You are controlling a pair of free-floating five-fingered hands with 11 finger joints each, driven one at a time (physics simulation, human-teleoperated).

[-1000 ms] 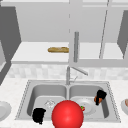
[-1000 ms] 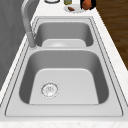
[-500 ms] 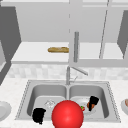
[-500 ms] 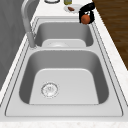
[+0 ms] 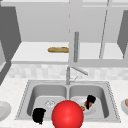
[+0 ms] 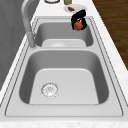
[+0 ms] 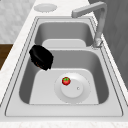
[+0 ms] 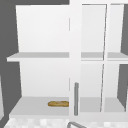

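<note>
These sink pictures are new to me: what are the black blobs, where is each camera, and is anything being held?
The black blobs are the robot: two floating hands with no arms, in a simulated kitchen. The front view faces the double sink. The left hand hangs at the near edge of the left basin. The right hand is over the right basin, its fingers curled round a small orange-brown thing; I cannot tell what it is. The side views look along the sink from either end. A plate in the right basin carries a tomato. The upper view shows a cabinet shelf with a bread loaf.
</note>
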